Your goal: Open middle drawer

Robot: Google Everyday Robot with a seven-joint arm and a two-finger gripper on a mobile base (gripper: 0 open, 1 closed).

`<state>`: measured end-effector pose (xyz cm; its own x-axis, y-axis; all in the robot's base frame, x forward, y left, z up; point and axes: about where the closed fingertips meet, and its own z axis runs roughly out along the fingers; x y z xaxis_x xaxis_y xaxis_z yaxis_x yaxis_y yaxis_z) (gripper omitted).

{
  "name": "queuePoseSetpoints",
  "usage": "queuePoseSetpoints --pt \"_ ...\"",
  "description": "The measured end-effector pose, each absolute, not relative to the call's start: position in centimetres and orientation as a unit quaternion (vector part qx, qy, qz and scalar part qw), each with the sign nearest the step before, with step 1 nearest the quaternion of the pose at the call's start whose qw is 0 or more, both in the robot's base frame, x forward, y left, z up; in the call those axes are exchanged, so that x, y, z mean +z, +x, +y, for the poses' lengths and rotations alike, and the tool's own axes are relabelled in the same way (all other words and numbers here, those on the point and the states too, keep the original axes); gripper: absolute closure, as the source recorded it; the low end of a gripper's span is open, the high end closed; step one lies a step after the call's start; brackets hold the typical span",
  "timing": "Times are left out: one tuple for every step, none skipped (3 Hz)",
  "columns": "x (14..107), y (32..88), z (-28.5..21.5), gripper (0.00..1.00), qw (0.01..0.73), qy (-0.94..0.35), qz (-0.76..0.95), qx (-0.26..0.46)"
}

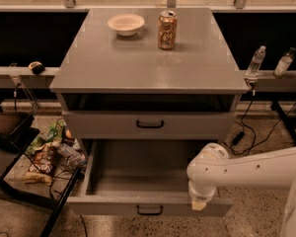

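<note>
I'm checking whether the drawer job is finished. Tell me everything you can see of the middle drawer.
The middle drawer is a wide grey box, metal or laminate by its look, pulled well out of the cabinet beneath the shut top drawer. Its plain grey tray lies exposed. The low flat front carries a small black loop handle at its centre. The pincer sits at the front rim's right part, seemingly touching it.
</note>
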<state>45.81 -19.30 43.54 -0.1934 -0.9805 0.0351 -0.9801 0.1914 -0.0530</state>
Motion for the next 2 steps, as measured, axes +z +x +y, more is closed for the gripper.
queuePoseSetpoints --pt "43.7 44.3 -20.0 1.00 -0.003 -0.628 0.777 -0.032" --pt "44.0 43.3 -19.9 1.00 -0.009 -0.617 0.786 -0.028"
